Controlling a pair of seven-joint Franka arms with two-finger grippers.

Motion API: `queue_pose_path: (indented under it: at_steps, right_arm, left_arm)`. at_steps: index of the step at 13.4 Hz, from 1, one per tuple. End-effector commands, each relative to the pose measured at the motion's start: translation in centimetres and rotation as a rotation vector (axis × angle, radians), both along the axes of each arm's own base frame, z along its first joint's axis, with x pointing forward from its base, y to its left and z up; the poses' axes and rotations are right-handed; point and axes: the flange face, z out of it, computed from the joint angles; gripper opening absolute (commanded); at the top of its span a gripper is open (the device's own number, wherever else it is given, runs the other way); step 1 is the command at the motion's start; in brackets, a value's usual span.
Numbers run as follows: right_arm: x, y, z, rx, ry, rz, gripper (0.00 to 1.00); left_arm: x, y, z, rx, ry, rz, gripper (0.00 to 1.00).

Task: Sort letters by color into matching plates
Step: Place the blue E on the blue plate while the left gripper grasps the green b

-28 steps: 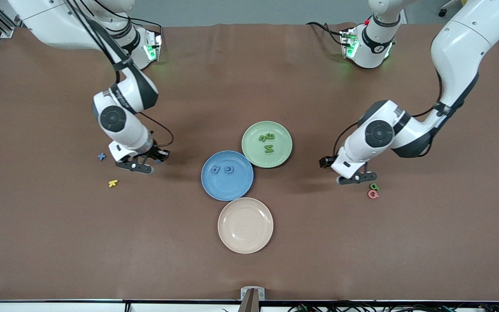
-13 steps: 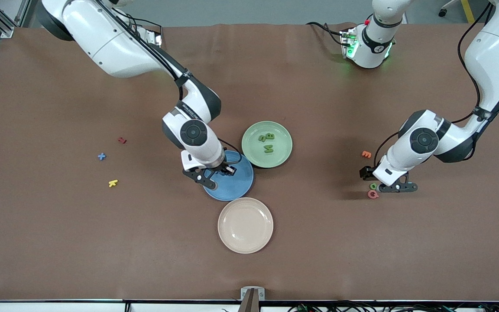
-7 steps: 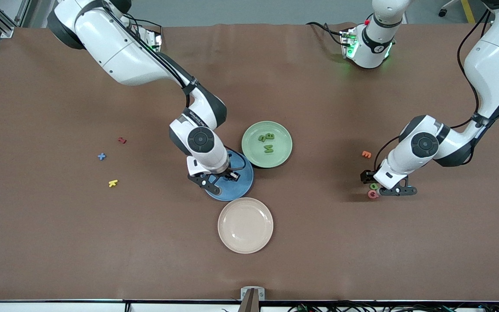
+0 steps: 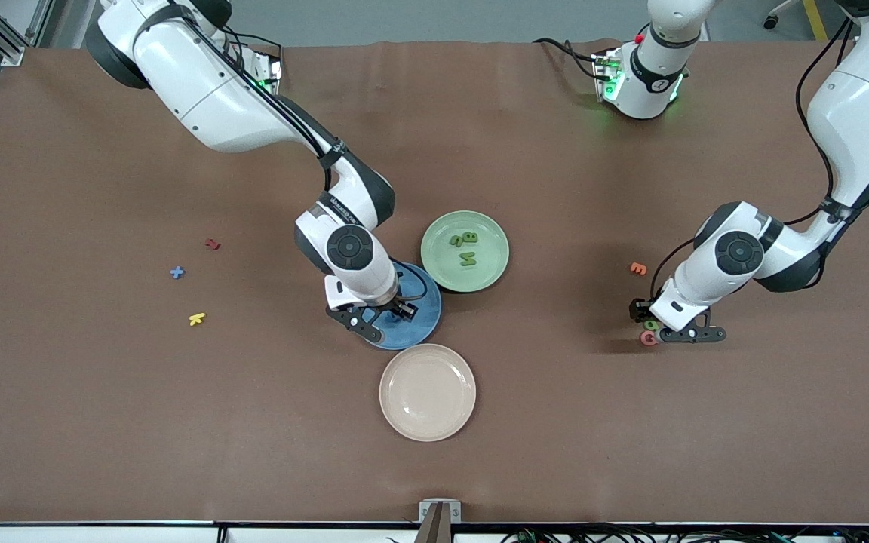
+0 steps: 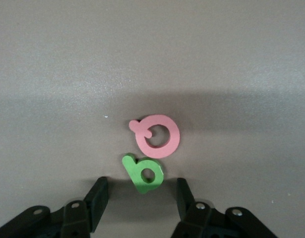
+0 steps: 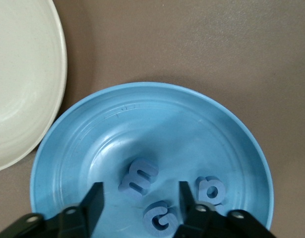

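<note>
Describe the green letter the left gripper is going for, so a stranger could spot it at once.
Start at the left arm's end of the table, where the left gripper is low over two small foam letters lying side by side. The green letter, with one round hole, sits between the open jaws; its neighbour is a pink ring-shaped letter.

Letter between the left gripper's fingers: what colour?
Green letter, beside a pink one; clearest in the left wrist view.
</note>
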Motion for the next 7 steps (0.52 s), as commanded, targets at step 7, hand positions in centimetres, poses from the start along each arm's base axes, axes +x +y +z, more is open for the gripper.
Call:
queue_pose_path:
  at_steps: [7]
  right_arm:
    - [0.8,-6.1,1.1,-0.055,0.009,0.038,1.00]
  left_arm:
    - [0.8,0.0,-0.8,-0.010,-0.022,0.002,0.31]
